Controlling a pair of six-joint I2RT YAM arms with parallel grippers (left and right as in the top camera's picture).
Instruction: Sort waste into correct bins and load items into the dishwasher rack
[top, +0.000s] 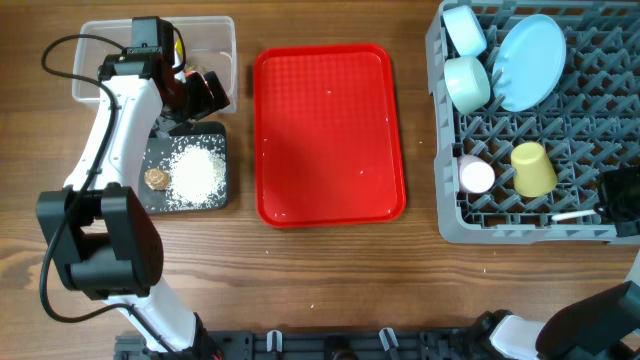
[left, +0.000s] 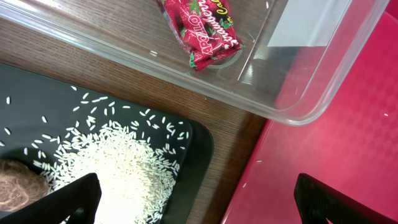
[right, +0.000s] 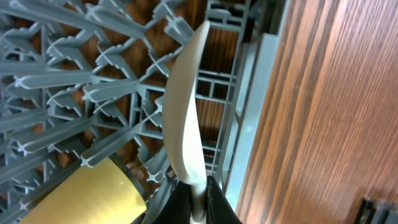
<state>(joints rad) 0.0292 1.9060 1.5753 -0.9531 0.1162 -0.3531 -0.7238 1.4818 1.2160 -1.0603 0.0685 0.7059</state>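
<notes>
My left gripper (top: 203, 95) is open and empty above the edge between the clear tub (top: 220, 40) and the black tray (top: 222, 165). In the left wrist view the gripper (left: 196, 199) is over the black tray (left: 37, 93), which holds white rice grains (left: 118, 162) and a brown food piece (left: 18, 190). A red snack wrapper (left: 202, 28) lies in the clear tub (left: 298, 112). My right gripper (right: 198, 199) is shut on the white spoon (right: 183, 99) over the grey rack (right: 74, 74), beside the yellow cup (right: 93, 193). The spoon (top: 572, 215) is at the rack's front right.
The grey rack (top: 450, 215) on the right holds a pale blue plate (top: 528, 62), two pale blue bowls (top: 463, 30) (top: 467, 83), a pink cup (top: 476, 176) and the yellow cup (top: 533, 168). A flat red tray (top: 330, 135) with a few stray grains lies in the middle.
</notes>
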